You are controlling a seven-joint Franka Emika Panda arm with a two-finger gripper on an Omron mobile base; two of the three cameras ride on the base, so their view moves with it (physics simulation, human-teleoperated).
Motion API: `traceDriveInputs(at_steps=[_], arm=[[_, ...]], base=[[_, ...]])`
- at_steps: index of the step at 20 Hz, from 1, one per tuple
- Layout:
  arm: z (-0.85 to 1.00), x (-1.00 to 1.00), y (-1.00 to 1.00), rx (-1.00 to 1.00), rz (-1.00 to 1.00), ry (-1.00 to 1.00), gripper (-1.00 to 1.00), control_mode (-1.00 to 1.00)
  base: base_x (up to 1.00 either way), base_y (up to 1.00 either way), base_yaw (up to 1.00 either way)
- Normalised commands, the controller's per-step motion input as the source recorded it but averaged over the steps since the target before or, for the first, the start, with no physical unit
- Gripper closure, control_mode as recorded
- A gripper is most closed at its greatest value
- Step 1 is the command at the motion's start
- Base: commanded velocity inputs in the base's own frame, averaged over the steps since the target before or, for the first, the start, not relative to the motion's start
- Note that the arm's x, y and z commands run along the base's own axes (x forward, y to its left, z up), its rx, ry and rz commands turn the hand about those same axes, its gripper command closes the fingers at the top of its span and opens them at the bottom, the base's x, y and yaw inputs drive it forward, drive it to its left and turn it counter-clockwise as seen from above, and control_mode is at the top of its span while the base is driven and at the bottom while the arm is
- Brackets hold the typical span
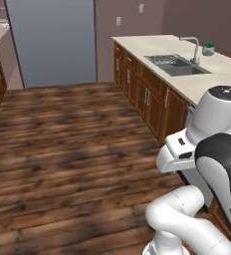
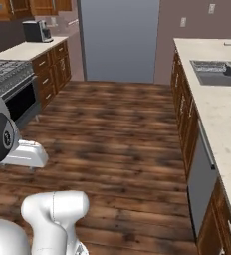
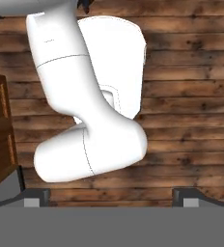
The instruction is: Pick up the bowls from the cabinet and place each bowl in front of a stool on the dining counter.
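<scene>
The bowls and the dining counter are out of view. My gripper [image 3: 111, 195] points straight down at the wooden floor [image 3: 191, 96] beside my own base. Its two dark fingertips [image 3: 36, 195] stand far apart at the bottom of the hand view, open, with nothing between them. The arm is folded up close over the base. Lower edges of wooden wall cupboards [image 2: 38, 5] show at the top left of the right base view; I cannot tell whether the cabinet is among them.
A stone counter over wooden drawers [image 1: 152, 45] with a sink [image 1: 174, 63] and faucet [image 1: 192, 47] runs along the right. A stove [image 2: 8, 74] and a coffee machine [image 2: 36, 31] stand at the left. Ahead is a tall grey panel [image 1: 53, 40], across open floor [image 1: 77, 139].
</scene>
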Motion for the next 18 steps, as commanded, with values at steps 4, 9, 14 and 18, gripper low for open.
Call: traceDriveInputs(at_steps=[4, 9, 14, 18], arm=[[0.0, 0.0, 0.0, 0.0, 0.0, 0.0, -1.0, 1.0], [0.0, 0.0, 0.0, 0.0, 0.0, 0.0, -1.0, 1.0], [0.0, 0.0, 0.0, 0.0, 0.0, 0.0, -1.0, 1.0], [0.0, 0.0, 0.0, 0.0, 0.0, 0.0, -1.0, 1.0]], base=[[1.0, 0.0, 0.0], [1.0, 0.0, 0.0], [1.0, 0.03, 0.0], [1.0, 0.21, 0.0]])
